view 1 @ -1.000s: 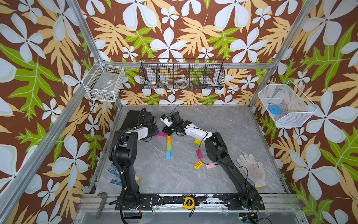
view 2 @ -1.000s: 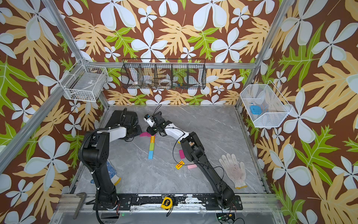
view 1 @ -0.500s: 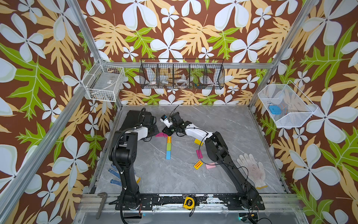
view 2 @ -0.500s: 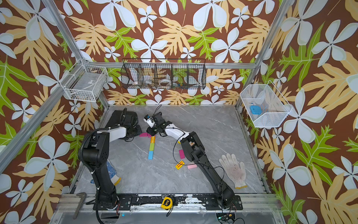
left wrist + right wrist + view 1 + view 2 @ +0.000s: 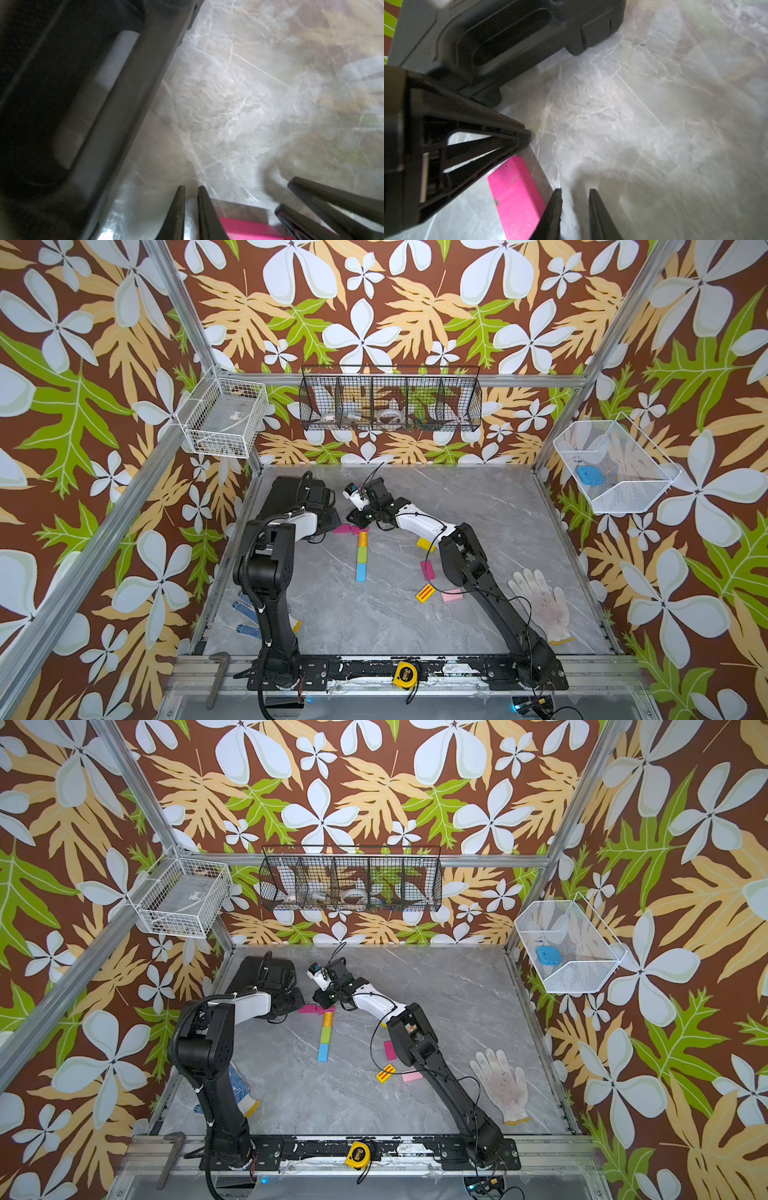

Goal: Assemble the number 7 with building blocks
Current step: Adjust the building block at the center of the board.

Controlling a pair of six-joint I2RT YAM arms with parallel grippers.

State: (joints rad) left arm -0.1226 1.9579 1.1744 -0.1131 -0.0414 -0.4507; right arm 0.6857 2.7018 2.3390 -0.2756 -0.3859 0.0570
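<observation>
In both top views the two arms reach toward the upper left part of the grey marble table (image 5: pixel 478 506). Their tips meet just beside the top end of a straight row of blocks (image 5: pixel 361 554) laid end to end, orange-yellow at the top, green in the middle and blue at the bottom. A magenta block (image 5: pixel 517 197) lies flat and crosswise at the left of the row's top end; whether it touches the row I cannot tell. The left claw (image 5: pixel 190 188) is all but closed, with only a thin slit between its fingers, and has hold of nothing. In the left wrist view the magenta block sits low in the frame, just beside this claw, between it and the fingers of the other arm. The right claw (image 5: pixel 575 191) is nearly closed too; bare table shows through its narrow gap and it grips nothing. The magenta block lies close against the outer side of one of its fingers, though contact cannot be told. Right of centre, beside the right arm, four loose pieces lie apart from the row: a yellow block (image 5: pixel 426 544), a second magenta block (image 5: pixel 427 569), a striped yellow block (image 5: pixel 426 593) and a pale pink block (image 5: pixel 452 595). A black case (image 5: pixel 286 491) fills the table's upper left corner. A white glove (image 5: pixel 540 608) lies at the lower right, and a tape measure (image 5: pixel 405 674) rests on the front rail.
</observation>
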